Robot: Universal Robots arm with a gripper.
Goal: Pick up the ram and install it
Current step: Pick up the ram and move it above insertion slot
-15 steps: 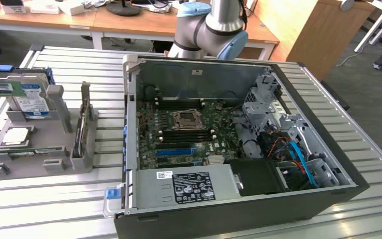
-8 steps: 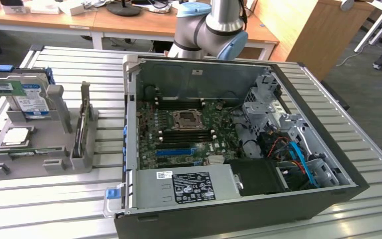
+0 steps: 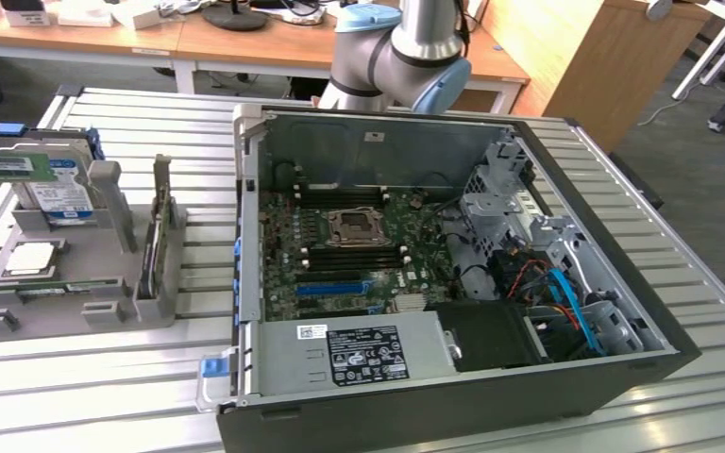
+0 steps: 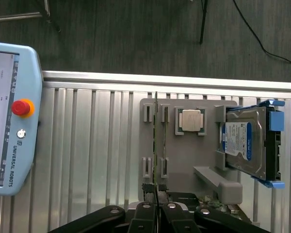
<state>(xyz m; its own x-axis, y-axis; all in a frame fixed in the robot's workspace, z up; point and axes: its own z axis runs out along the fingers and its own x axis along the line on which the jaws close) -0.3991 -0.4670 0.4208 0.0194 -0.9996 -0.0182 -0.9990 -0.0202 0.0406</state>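
Ram [image 4: 155,141] stands on edge in the slots of the grey tray [image 4: 184,158], and another stick is in hand, raised above the tray. Off to one side of the fingers lies the pendant [image 4: 14,121], where I can read "UNIVERSAL ROBOTS" beside the red stop button. The gripper [image 4: 155,208] has its fingers closed on that stick, gripping it between them. Beyond the ram on the far side sit the processor [image 4: 191,120] and the drive [image 4: 242,141]; its blue-white label is too small to read.

To install the held ram well, I judge I should keep the fingers closed on it and carry it to the computer.
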